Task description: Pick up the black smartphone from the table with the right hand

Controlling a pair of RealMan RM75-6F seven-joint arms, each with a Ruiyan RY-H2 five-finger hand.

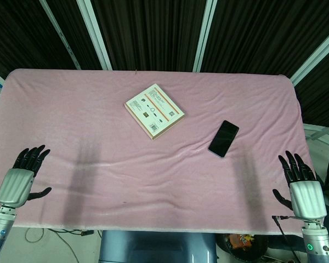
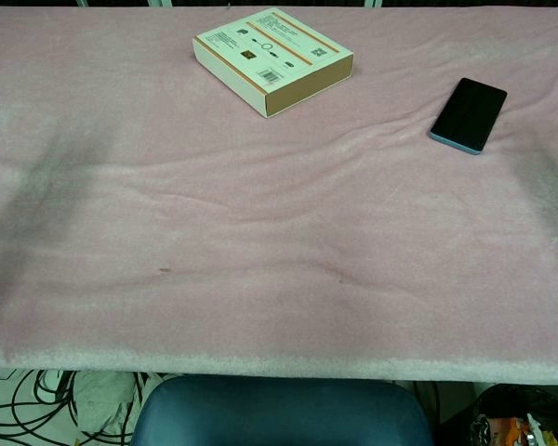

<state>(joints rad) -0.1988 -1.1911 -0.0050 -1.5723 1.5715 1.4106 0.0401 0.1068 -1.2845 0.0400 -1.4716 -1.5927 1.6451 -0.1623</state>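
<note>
From the head view, your right hand [image 1: 302,183] hovers at the near right edge of the worktop [image 1: 98,164], fingers spread, holding nothing — the left hand [image 1: 21,175] likewise. The phone [image 1: 223,138] lies flat, right of the box [image 1: 154,110], well apart from your right hand. From the chest view, the phone [image 2: 469,114] sits untouched — no hands show. Nothing is done yet: reach, grasp and lift remain.

A robotics test lab: a work surface [image 1: 153,181] draped in a pink cloth [image 2: 260,242] stands before dark corrugated wall panels [image 1: 153,33] with pale metal struts. Loose cables [image 2: 37,409] trail on the floor beneath the surface's near edge, beside a blue chair [image 2: 279,413].
</note>
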